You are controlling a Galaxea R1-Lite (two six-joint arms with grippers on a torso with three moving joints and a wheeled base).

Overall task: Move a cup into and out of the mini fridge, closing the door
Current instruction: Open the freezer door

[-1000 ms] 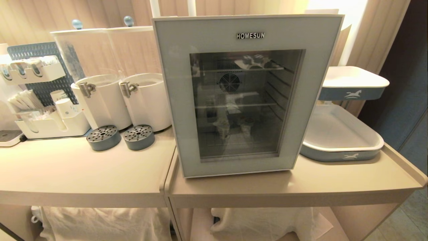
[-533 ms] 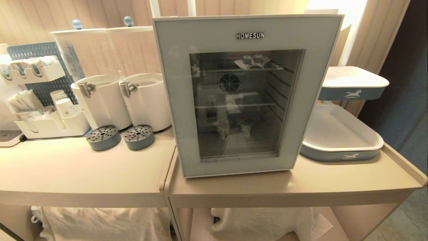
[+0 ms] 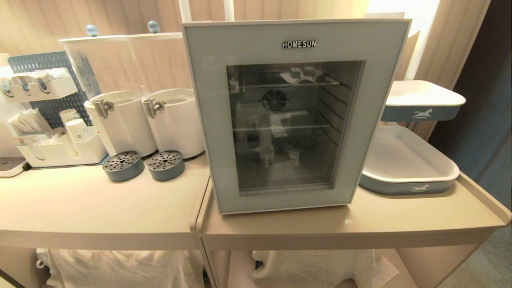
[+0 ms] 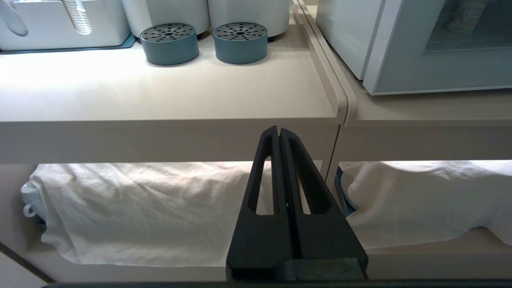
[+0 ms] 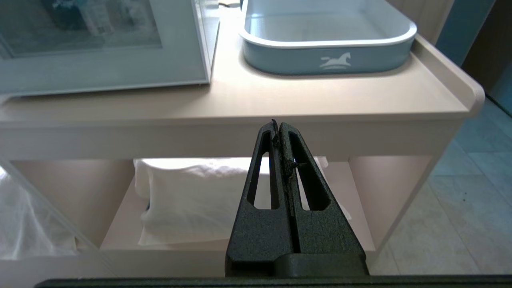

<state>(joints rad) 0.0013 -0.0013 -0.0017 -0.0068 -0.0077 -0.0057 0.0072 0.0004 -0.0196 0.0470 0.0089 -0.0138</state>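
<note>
Our left gripper [image 4: 280,134] hangs low in front of the counter edge [image 4: 168,138], below and to the left of the mini fridge [image 3: 296,116], its fingers pressed flat together on nothing. Our right gripper [image 5: 279,128] mirrors it on the fridge's other side, below the counter lip and short of the blue tray [image 5: 328,60], fingers likewise pressed together and empty. Neither arm shows in the head view.

Moving outward, the fridge stands on the right-hand counter with the door [image 3: 208,120] closed flat against its body. Through the dark glass we can make out wire shelves, a fan and small cup-like shapes on the lower shelf, though reflections keep us from being sure what they are. Paper cups [image 3: 78,130] sit in the white organizer well to the fridge's left, beyond the two dispensers [image 3: 148,120].

Since a second ago almost nothing differs: the whole scene has slipped slightly downward in the head view, which we read as the camera shifting, not the things. We judge the work has not begun; the door must be opened first.
</note>
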